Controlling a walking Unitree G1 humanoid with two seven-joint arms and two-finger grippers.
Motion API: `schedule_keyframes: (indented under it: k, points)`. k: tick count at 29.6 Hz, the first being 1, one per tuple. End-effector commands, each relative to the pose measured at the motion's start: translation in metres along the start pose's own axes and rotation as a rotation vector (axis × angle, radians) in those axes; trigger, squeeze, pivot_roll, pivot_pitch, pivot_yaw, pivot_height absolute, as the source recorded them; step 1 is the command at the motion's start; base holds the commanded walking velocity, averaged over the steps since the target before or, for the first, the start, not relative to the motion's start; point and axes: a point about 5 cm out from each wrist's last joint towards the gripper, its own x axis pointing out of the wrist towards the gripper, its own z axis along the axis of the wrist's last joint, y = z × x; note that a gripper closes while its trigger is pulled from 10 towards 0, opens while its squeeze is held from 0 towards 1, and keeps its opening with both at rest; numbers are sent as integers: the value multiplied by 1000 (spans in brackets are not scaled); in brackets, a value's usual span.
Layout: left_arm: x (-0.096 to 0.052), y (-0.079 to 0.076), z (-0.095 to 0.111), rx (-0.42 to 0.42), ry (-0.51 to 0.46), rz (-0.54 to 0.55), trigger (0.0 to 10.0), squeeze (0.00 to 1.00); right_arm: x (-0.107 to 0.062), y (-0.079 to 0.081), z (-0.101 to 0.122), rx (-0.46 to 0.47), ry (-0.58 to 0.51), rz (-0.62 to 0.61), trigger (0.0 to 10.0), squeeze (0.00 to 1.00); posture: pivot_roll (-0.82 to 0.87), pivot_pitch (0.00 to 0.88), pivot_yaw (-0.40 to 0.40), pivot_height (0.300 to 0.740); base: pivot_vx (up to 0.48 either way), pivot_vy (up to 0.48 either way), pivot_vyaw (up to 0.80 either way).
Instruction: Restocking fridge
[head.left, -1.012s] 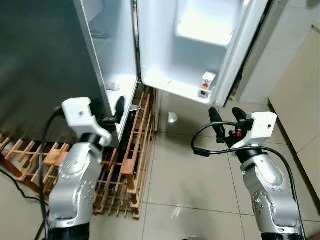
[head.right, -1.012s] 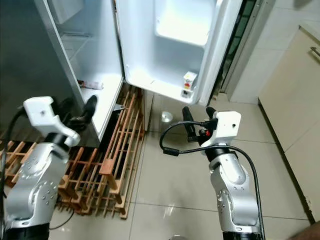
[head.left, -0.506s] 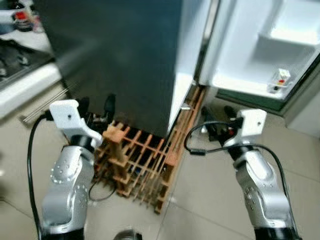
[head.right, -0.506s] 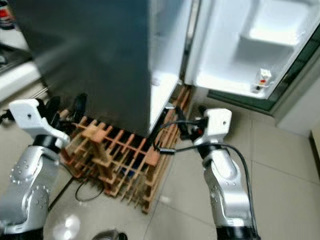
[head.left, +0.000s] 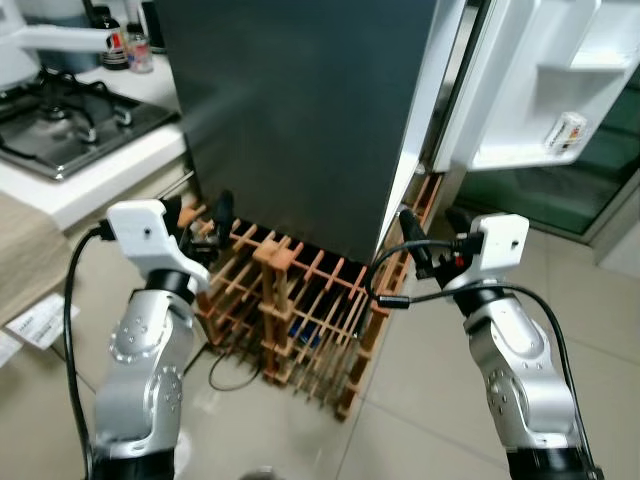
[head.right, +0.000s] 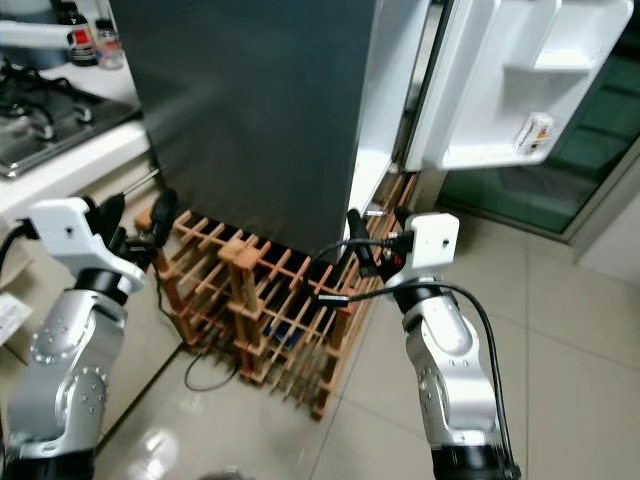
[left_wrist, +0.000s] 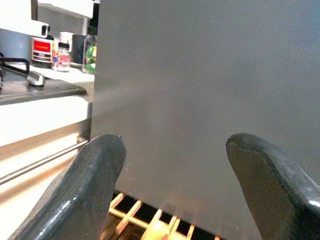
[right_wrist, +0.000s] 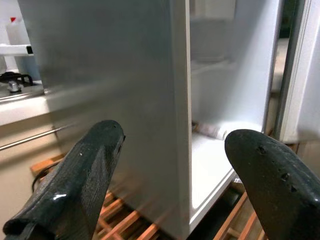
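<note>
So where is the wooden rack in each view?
Left eye view: wooden rack on the floor, against the fridge's dark side.
Right eye view: the same, middle.
Left wrist view: slats under the dark side.
Right wrist view: likewise.
Shared landmark: fridge's dark side.

The fridge (head.left: 300, 110) has a dark grey, matt side wall and a bright white interior, and its open door (head.left: 545, 80) is white inside as well. A small white carton (head.left: 565, 132) with red and yellow print sits in the door shelf. The wooden rack (head.left: 300, 310) on the floor is light orange-brown, with something blue among its slats. The floor (head.left: 420, 420) is pale beige glossy tile with thin darker joints. The table (head.left: 90, 170) is white, carrying a black hob (head.left: 60, 105) and bottles (head.left: 120, 45) with red labels. Both arms are silver with white wrist housings; the left hand (head.left: 205, 215) and right hand (head.left: 432, 228) have black fingers, and black cables run along the arms.
</note>
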Motion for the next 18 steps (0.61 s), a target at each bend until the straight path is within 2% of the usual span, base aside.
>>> schedule_keyframes:
  k: [1,6,7,9,13,17,18]
  points:
    - [4,2,3,33,-16,25,10000,0,3,0,3,13,-21,-12,10000,0,-65,0,-23,740,0,-480,494]
    - [4,7,0,52,-6,73,10000,0,5,0,3,2,-19,-33,10000,0,-68,0,-24,740,0,-480,459]
    - [4,12,-3,86,8,122,10000,0,4,-4,2,-9,-16,-61,10000,0,-68,0,-26,740,0,-480,450]
    - [4,14,-4,99,11,139,10000,0,4,-6,1,-13,-15,-73,10000,0,-69,0,-27,740,0,-480,450]
    - [4,22,-12,153,55,240,10000,0,5,-12,-1,-30,-16,-117,10000,0,-76,0,-28,740,0,-480,442]
    - [5,19,-13,164,61,227,10000,0,9,-10,-1,-33,-14,-107,10000,0,-70,0,-38,740,0,-480,442]
    - [4,17,-14,166,63,223,10000,0,10,-10,0,-37,-13,-102,10000,0,-64,0,-41,740,0,0,444]
